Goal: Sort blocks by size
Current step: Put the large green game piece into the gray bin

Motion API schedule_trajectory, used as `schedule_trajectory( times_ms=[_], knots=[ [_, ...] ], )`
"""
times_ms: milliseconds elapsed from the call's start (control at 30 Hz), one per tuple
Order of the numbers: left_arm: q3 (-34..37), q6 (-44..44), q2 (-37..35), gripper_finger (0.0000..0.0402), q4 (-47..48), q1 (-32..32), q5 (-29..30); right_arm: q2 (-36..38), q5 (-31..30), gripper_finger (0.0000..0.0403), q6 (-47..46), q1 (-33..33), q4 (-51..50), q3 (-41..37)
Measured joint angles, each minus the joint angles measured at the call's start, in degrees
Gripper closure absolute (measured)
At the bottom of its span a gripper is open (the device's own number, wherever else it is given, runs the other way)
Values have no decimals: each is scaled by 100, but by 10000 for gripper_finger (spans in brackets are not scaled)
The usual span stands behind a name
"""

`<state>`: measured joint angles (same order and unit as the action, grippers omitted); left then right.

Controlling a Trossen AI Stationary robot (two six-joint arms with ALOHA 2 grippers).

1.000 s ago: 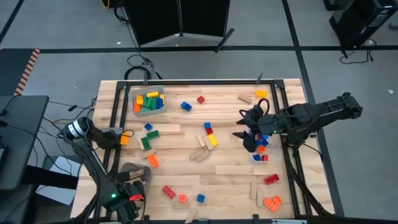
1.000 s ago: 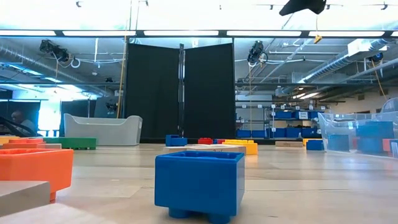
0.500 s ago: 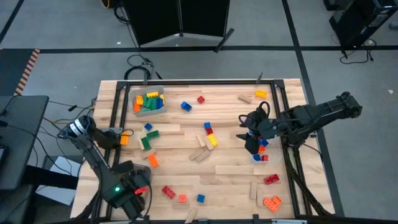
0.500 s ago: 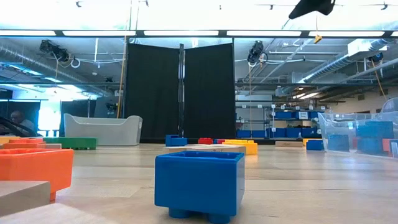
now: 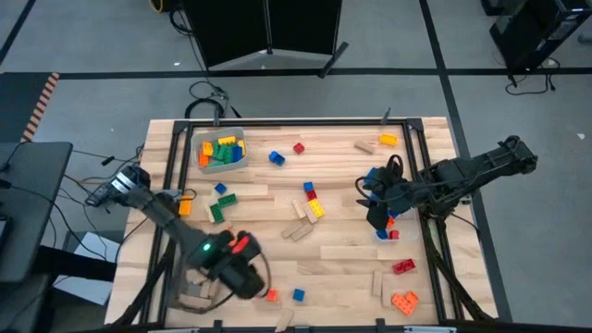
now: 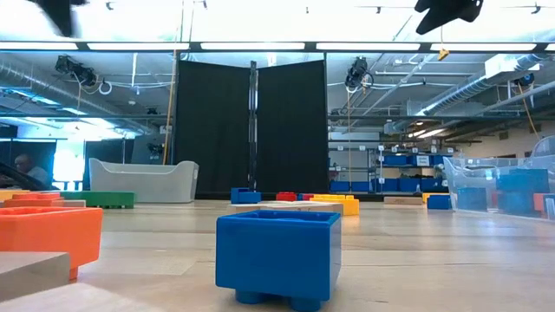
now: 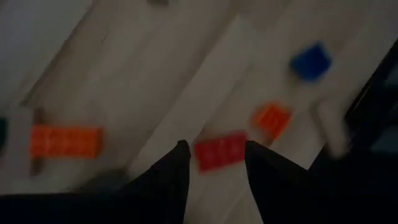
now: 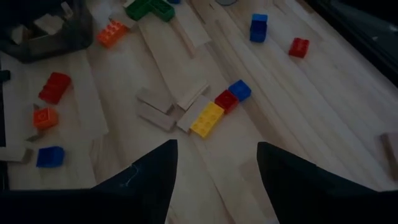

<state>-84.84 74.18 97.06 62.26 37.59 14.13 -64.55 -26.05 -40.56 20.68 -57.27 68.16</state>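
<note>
Blocks in red, blue, green, yellow and orange, along with tan wooden pieces, lie scattered on the wooden table (image 5: pixel 342 268). My left gripper (image 5: pixel 242 275) hangs open above the near-left part of the table. In its wrist view a red block (image 7: pixel 221 152) lies on the table and shows between the fingertips (image 7: pixel 217 147). My right gripper (image 5: pixel 370 199) hangs open over the right side, with nothing between its fingers (image 8: pixel 217 145). A yellow block (image 8: pixel 207 119), a red one (image 8: pixel 225 99) and a blue one (image 8: pixel 240 89) lie in a row beyond it.
A clear bin (image 5: pixel 220 151) holding several blocks stands at the far left. A grey bin (image 5: pixel 196 294) sits at the near left edge. A few blocks (image 5: pixel 387 228) lie just under my right arm. A blue block (image 6: pixel 277 256) stands close in the low view.
My left gripper has swung from over the grey bin at the near left toward the table's right, and has risen and rolled on the way. It now hangs over the red block, and its arm has come into the low view at the top left.
</note>
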Motion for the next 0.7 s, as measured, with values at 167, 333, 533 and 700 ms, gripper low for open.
schedule_trajectory(
  times_ms=[167,333,533,700],
  knots=[
    [0,-159,0,240,-125,-541,-14,0,-3,169,0,-1,3,0],
    [-122,-416,0,240,-383,-940,-186,0,-3,169,-30,-1,6,0],
    [-318,-1323,0,240,-190,-1315,-338,0,-3,171,-42,-1,4,0],
    [-295,-1566,0,240,642,-1713,-420,0,-3,170,-9,-1,-3,0]
  ],
)
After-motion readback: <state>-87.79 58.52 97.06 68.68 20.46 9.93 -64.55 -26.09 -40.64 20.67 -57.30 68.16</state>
